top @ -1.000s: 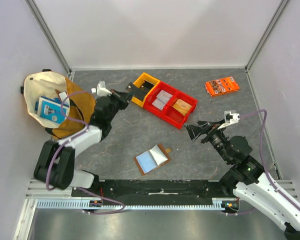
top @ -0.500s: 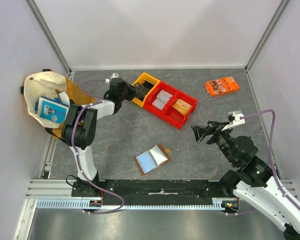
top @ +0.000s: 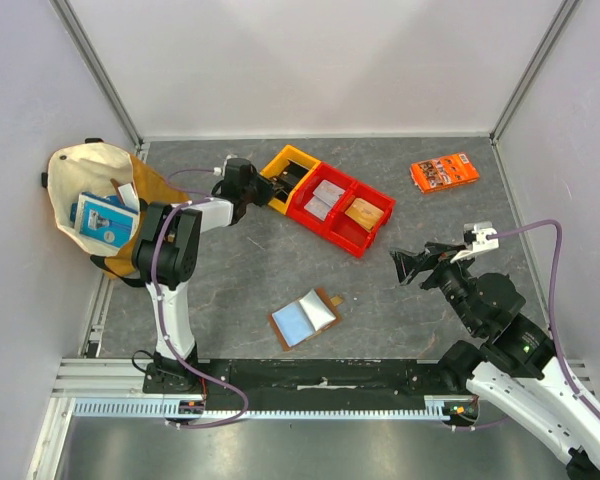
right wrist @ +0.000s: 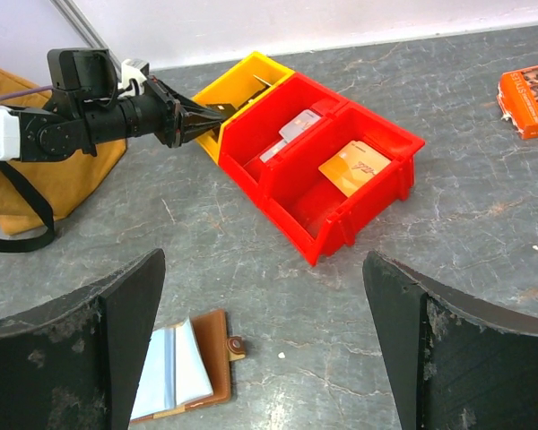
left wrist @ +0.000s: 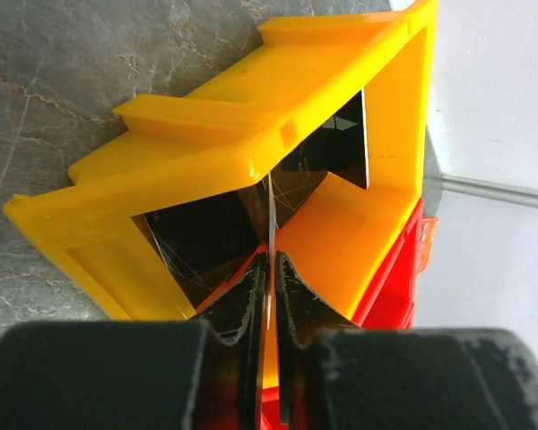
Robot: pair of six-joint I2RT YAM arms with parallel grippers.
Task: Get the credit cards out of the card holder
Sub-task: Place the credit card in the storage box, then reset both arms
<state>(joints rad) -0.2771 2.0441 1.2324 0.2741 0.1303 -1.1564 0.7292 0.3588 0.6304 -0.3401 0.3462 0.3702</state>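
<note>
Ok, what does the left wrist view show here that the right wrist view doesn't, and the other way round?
Only the left wrist: a thin card, edge-on, pinched between the left fingers. Only the right wrist: the card holder lying open on the table, a grey-white card and an orange-gold card in the red bin, the orange packet, and its own wide-open right fingers. Both: the yellow bin with the red bin beside it, and the left fingers at the yellow bin.
</note>
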